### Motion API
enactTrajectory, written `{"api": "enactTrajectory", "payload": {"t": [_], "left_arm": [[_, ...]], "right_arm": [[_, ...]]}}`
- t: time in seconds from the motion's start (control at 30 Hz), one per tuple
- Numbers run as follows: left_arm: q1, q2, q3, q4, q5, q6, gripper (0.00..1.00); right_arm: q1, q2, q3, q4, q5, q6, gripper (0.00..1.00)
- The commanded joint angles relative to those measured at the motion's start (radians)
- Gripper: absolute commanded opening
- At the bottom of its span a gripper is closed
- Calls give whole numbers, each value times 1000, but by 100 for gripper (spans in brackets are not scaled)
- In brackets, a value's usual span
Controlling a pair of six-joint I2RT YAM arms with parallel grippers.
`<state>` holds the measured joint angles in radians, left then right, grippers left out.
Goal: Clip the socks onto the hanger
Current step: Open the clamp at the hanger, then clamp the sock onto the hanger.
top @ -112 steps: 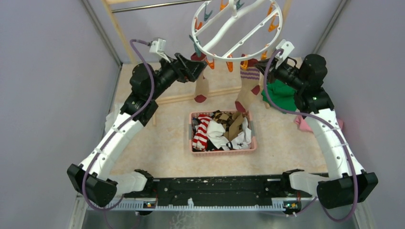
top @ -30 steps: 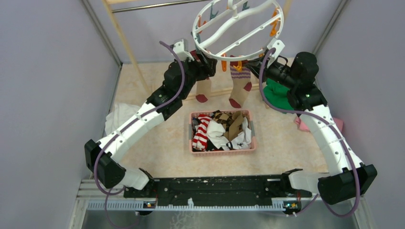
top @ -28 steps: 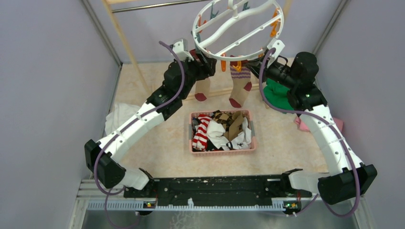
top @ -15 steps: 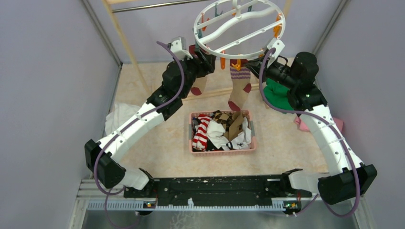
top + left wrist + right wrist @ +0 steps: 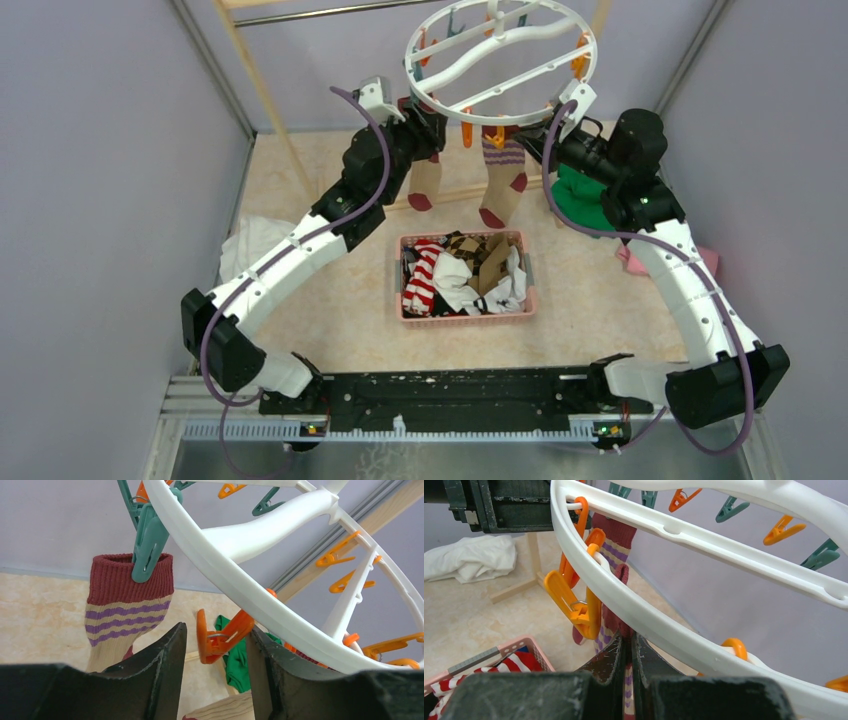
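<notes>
The white ring hanger (image 5: 573,75) hangs over the back of the table. One tan sock (image 5: 424,185) with a maroon cuff hangs from a teal peg (image 5: 147,542). In the left wrist view that clipped sock (image 5: 125,610) is at the left. My left gripper (image 5: 215,630) is open, its fingers either side of an orange peg (image 5: 223,639) under the ring (image 5: 225,575). The right gripper (image 5: 629,639) is shut on the maroon cuff of a second striped sock (image 5: 500,180), just below the rim (image 5: 649,615). More socks fill the pink basket (image 5: 470,316).
A green cloth (image 5: 585,200) lies under the right arm, with a pink cloth (image 5: 630,258) beside it. White cloth (image 5: 250,240) lies at the left. A wooden rack post (image 5: 265,90) and its floor bar (image 5: 470,190) stand behind the basket.
The hanger has swung and levelled, and both socks swayed with it. My left gripper's jaws have narrowed around the orange peg. The right arm has moved a little to the left.
</notes>
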<state>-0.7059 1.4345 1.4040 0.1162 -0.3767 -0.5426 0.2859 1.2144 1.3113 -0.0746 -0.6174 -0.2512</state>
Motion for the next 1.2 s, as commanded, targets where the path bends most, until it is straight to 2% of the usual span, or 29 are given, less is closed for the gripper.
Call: {"api": "enactTrajectory", "payload": {"t": [0.0, 0.27, 0.43, 0.67, 0.97, 1.17], "left_arm": [[-4, 2, 10, 68, -7, 16, 50], [-4, -6, 11, 69, 18, 13, 22], [-3, -11, 16, 62, 25, 5, 14], [-4, -22, 17, 56, 30, -6, 12], [-3, -34, 12, 55, 47, -20, 11], [-3, -37, 8, 59, 62, -22, 11]], "right_arm": [[12, -8, 29, 32, 6, 3, 0], [12, -21, 14, 19, 11, -3, 0], [13, -35, 2, 8, 15, -9, 0], [12, -58, -29, 1, -22, -19, 0], [17, -160, -196, 33, -34, 16, 0], [107, -188, -263, 108, 31, 10, 0]]}}
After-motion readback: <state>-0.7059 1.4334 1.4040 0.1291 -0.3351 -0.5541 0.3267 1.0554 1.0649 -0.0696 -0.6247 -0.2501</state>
